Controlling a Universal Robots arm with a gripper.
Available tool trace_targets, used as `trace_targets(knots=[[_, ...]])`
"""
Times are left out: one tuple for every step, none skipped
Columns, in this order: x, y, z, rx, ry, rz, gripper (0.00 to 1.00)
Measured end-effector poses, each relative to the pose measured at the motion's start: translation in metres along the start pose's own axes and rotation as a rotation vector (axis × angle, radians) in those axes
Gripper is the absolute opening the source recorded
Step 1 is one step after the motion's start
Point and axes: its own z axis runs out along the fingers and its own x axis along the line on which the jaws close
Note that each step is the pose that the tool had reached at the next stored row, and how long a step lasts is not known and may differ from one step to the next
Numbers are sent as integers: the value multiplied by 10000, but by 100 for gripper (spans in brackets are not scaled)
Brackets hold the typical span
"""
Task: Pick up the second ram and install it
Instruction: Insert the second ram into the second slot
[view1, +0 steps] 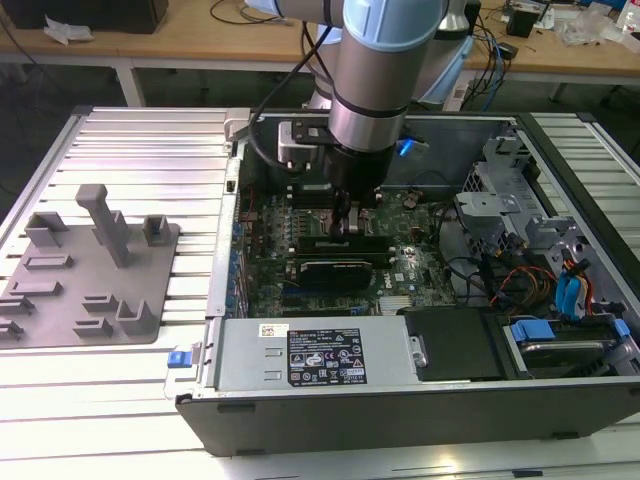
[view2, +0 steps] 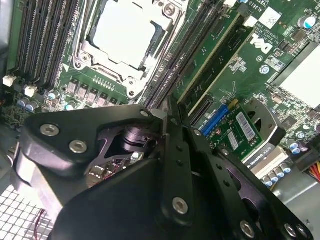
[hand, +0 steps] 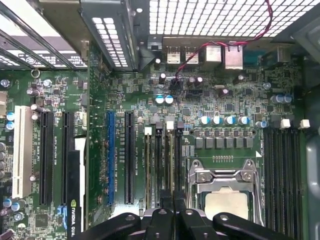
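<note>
My gripper (view1: 350, 222) reaches down into the open computer case (view1: 400, 400), just above the motherboard. Its black fingers (view2: 167, 117) are pressed together in both wrist views, with nothing visible between them. In the first wrist view the gripper (hand: 172, 210) hangs over the memory slots (hand: 162, 165) beside the processor socket. A long green ram stick (view2: 212, 60) stands on edge in one of those slots, running away from the fingertips. I cannot tell whether the fingertips touch its top edge, or whether it is the second ram.
The silver processor (view2: 125, 35) sits in its socket (hand: 227, 200) next to the slots. A black graphics card (view1: 345, 265) lies just in front of the gripper. Drive bays and cables (view1: 540, 270) fill the case at the exterior view's right. A grey fixture (view1: 90, 270) lies on the ribbed table.
</note>
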Motion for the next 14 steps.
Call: trace_targets(knots=[[0,0,1,-2,4,-21,9],[0,0,2,0,1,-23,9],[0,0,2,-1,1,-24,9],[0,0,6,0,-17,-24,9],[0,1,11,0,-31,-24,9],[0,0,13,-1,-31,-25,9],[1,0,14,-1,-32,-25,9],[0,0,14,-1,-32,-25,9],[0,0,14,-1,-32,-25,9],[0,-1,19,0,-35,-26,9],[1,-1,22,0,-34,-26,9],[1,-1,22,-1,-33,-25,9],[1,-1,22,-1,-32,-25,9],[1,-1,22,-2,-31,-26,9]])
